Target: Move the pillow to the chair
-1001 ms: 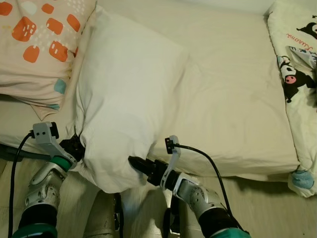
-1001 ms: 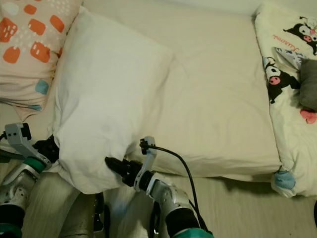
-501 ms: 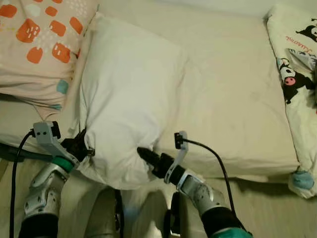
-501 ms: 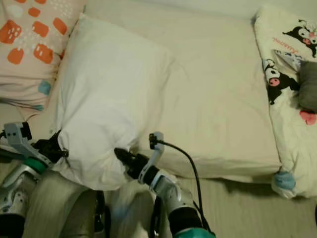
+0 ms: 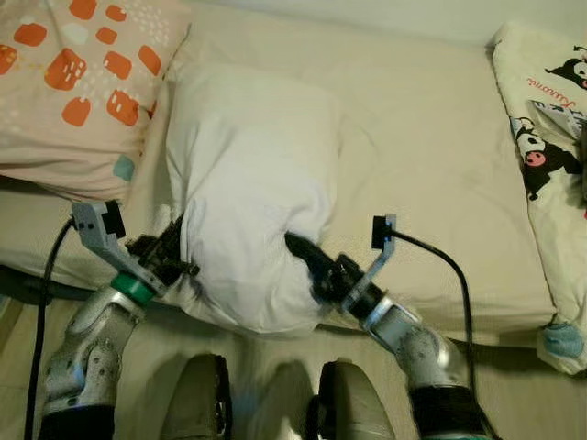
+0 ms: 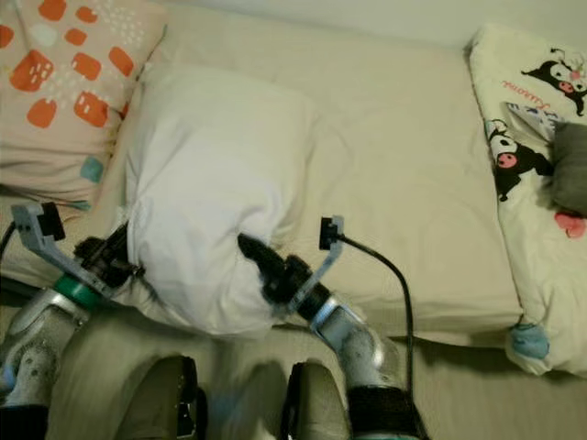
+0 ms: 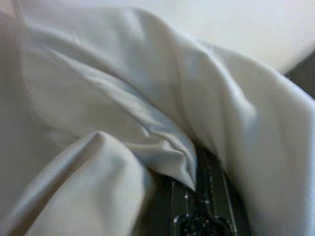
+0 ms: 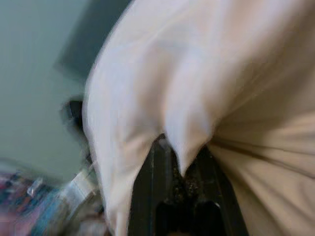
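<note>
Both sets of jaws are clamped on fabric here. The right gripper (image 5: 298,249) has pinched a fold of the plain white fabric pillow (image 5: 248,183) near its front right corner; the right wrist view shows cloth wedged between its black fingers (image 8: 147,182). The left gripper (image 5: 179,261) bites the front left edge of the pillow, and the left wrist view has folds draped over its finger (image 7: 206,196).

The pillow sits at the front edge of the cream-sheeted bed (image 5: 431,183), bunched up and partly overhanging it. I'd guess it's light, squishy and floppy, so it'll sag between the two holds. The cover looks smooth and loose, so it could slide over the filling. Grabbing deep at two opposite corners seems the safest bet.

Just left of the pillow lies a pinkish cushion with orange blotches (image 5: 73,82). Well off to the pillow's right is a cartoon-print blanket (image 5: 546,137).
</note>
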